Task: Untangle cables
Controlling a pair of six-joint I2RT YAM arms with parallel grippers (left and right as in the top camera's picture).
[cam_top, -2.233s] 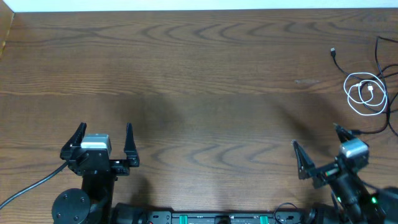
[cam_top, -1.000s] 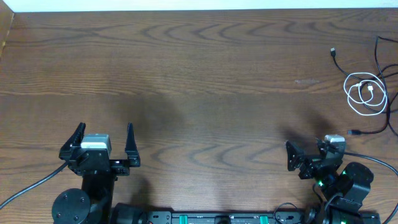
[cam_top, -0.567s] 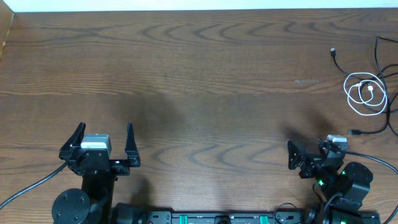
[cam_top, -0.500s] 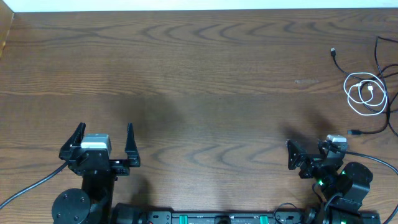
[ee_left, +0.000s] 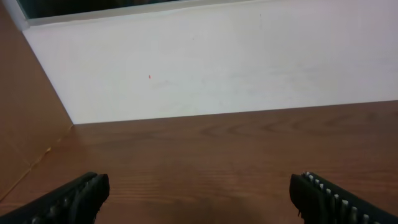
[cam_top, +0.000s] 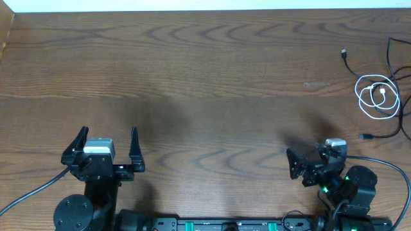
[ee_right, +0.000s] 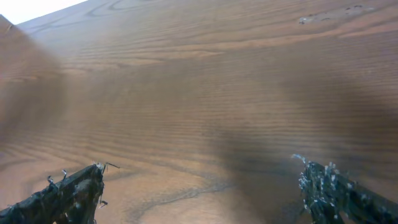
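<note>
The cables lie at the far right of the wooden table in the overhead view. A white cable (cam_top: 377, 96) is coiled in a loose loop. Thin black cables (cam_top: 393, 61) run around it, one with a plug end (cam_top: 344, 53) to the upper left and another plug (cam_top: 365, 136) below the coil. My left gripper (cam_top: 107, 140) is open and empty near the front left edge. My right gripper (cam_top: 307, 156) is open and empty at the front right, well short of the cables. Neither wrist view shows any cable, only bare wood between the left fingers (ee_left: 199, 196) and the right fingers (ee_right: 202, 190).
The table (cam_top: 205, 83) is brown wood. A white wall (ee_left: 205, 62) rises past its far edge. A wooden side panel (ee_left: 25, 118) stands at the left. A thick black arm wire (cam_top: 32, 189) trails from the left arm's wrist.
My right gripper has swung left and drawn back toward its base, away from the cables. The left arm and the cables have not moved.
</note>
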